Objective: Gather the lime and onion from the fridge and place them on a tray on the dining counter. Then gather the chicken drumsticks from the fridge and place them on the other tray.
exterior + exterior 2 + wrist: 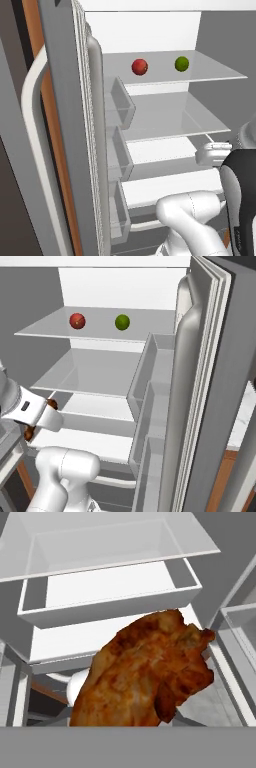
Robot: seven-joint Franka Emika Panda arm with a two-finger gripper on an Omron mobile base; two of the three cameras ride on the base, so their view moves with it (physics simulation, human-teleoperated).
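Chicken drumstick (150, 672) sits clamped against the end effector (40, 418).

No readable text or labels

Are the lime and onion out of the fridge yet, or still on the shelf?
Still in. The onion and lime sit apart on the top glass shelf of the open fridge.

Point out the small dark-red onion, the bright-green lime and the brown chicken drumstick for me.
Small round dark-red onion (139, 66): left base view, middle of the ball.
Small round bright-green lime (182, 63): left base view, middle of the ball.
Brown chicken drumstick (150, 669): hand view, middle of the meat.
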